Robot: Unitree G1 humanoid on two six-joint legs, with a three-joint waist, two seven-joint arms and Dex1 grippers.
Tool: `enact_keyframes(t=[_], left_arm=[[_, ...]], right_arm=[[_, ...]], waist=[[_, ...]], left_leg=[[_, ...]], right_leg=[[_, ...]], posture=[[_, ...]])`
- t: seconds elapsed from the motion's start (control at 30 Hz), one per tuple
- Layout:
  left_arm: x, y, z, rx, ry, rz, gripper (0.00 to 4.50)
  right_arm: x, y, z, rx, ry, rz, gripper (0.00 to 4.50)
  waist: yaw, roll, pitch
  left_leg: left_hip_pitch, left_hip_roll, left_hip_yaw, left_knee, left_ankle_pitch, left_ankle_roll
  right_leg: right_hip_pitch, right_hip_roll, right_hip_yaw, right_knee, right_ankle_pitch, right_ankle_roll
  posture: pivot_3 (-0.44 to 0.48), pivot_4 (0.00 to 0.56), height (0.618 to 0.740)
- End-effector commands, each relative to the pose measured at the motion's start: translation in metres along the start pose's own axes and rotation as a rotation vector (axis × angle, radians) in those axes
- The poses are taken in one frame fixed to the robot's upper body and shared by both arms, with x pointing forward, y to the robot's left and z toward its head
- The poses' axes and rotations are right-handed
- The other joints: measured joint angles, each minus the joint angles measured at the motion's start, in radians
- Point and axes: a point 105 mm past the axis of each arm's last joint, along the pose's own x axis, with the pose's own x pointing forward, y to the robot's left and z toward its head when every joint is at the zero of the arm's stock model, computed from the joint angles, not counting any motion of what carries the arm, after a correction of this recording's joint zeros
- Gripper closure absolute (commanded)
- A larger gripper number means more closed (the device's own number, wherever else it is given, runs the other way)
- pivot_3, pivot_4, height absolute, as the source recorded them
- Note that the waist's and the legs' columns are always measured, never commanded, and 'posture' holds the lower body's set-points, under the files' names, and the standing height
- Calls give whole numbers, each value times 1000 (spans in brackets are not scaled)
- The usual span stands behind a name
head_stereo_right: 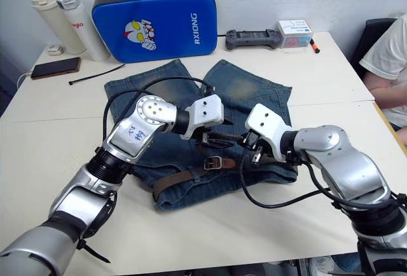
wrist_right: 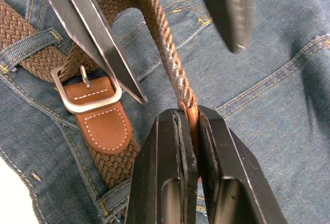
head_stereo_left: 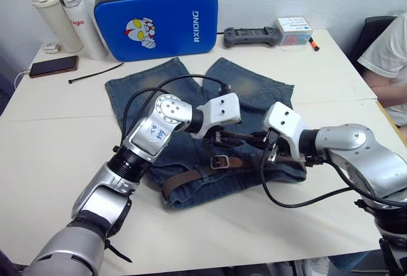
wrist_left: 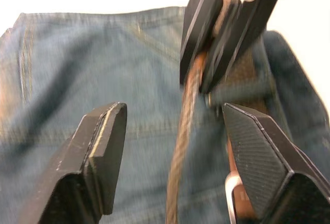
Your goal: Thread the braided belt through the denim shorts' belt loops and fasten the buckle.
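The denim shorts (head_stereo_left: 146, 91) lie flat on the table with the waistband toward me. The braided belt (head_stereo_left: 191, 177) runs along the waistband under a belt loop (wrist_right: 32, 42), and its free end arches up off the denim. My right gripper (wrist_right: 188, 113) is shut on that end near the leather tip. The silver buckle (wrist_right: 85, 92) lies flat on the waistband beside a tan leather tab. My left gripper (wrist_left: 172, 109) hovers open just above the raised strap, facing the right gripper, with one finger (wrist_left: 98, 152) on each side of the strap and touching nothing.
A blue case (head_stereo_left: 156, 18), two bottles (head_stereo_left: 63, 18), a phone (head_stereo_left: 54, 66) and a black cable tie (head_stereo_left: 95, 72) sit at the back left. A controller (head_stereo_left: 251, 35), a small box (head_stereo_left: 294, 31) and an orange marker (head_stereo_left: 314, 45) are at the back right. A person's arm (head_stereo_left: 385, 66) shows at the right edge.
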Motion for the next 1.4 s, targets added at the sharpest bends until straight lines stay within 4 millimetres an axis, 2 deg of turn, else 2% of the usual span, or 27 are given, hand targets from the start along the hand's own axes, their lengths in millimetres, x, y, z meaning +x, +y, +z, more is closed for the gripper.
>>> enact_keyframes(t=[0.03, 0.07, 0.17, 0.3, 0.37, 0.6, 0.83, 0.87, 0.9, 0.93, 0.97, 1.1, 1.17, 1.4], left_arm=[[-5, 4, 10, 45, -21, 8, 1411], [-5, 2, 10, 44, -20, 2, 1411], [-5, -1, 5, 44, 1, -18, 2192], [-7, -2, 0, 37, 21, -33, 3959], [-8, -2, 0, 33, 23, -34, 4461], [-9, -2, -1, 28, 27, -46, 4461], [-15, 8, 0, 51, 40, -5, 4500], [-19, 11, -2, 74, 57, 10, 4500], [-22, 13, -3, 91, 69, 19, 4500], [-25, 15, -5, 116, 90, 30, 4500], [-27, 16, -7, 133, 104, 36, 4500], [-34, 18, -16, 190, 164, 39, 4500], [-35, 18, -17, 199, 172, 39, 4500], [-38, 18, -19, 214, 191, 33, 4500]], right_arm=[[-4, -2, 11, -36, -38, -16, 4500], [-4, -2, 11, -36, -38, -16, 4500], [-4, -2, 12, -31, -42, -18, 4500], [-5, -2, 13, -26, -46, -22, 4500], [-5, -2, 13, -24, -47, -24, 4500], [-8, -6, 14, -28, -49, -38, 4500], [-32, -6, 17, -74, -39, -21, 1332], [-37, -1, 13, -113, -12, -10, 1016], [-40, 2, 11, -141, 7, 1, 415], [-40, 9, 8, -164, 17, 23, 40], [-39, 14, 6, -177, 21, 39, 40], [-16, 40, -3, -237, -21, 78, 40], [-5, 46, -12, -273, 0, 79, 40], [14, 38, -26, -367, 27, 0, 40]], waist=[[-3, 0, 0], [-3, 0, 0], [-2, 0, 0], [-1, 0, 0], [-1, 0, 0], [-1, 0, 0], [0, 0, 0], [0, 0, 0], [0, 0, 0], [0, 0, 0], [1, 0, 0], [-3, 0, 0], [-2, 0, 0], [0, 0, 0]], left_leg=[[0, 0, 0, 0, 0, 0], [0, 0, 0, 0, 0, 0], [0, 0, 0, 0, 0, 0], [0, 0, 0, 0, 0, 0], [0, 0, 0, 0, 0, 0], [0, 0, 0, 0, 0, 0], [0, 0, 0, 1, 0, 0], [0, 0, 0, 1, 0, 0], [0, 0, 0, 1, 0, 0], [0, 0, 0, 1, 0, 0], [0, 0, 0, 1, 0, 0], [0, 0, 2, 1, 0, 0], [0, 1, 2, 1, 0, 0], [0, 0, 1, 5, 0, 0]], right_leg=[[0, 0, 0, 0, 0, 0], [0, 0, 0, 0, 0, 0], [0, 0, 0, 0, 0, 0], [0, 0, 0, 0, 0, 0], [0, 0, 0, 0, 0, 0], [0, 0, 0, 1, 0, 0], [0, 0, 0, 1, 0, 0], [0, 0, 0, 1, 0, 0], [0, 0, 0, 1, 0, 0], [0, 0, 0, 1, 0, 0], [0, 0, 0, 1, 0, 0], [0, 1, 1, 2, 0, 0], [0, 1, 1, 2, 0, 0], [0, 1, 1, 3, 0, 0]], posture=[[0, 150, 740], [0, 150, 740], [0, 150, 740], [0, 150, 740], [0, 150, 740], [0, 150, 740], [0, 150, 740], [0, 150, 740], [0, 150, 740], [0, 150, 740], [0, 150, 740], [0, 150, 740], [0, 150, 740], [0, 150, 740]])
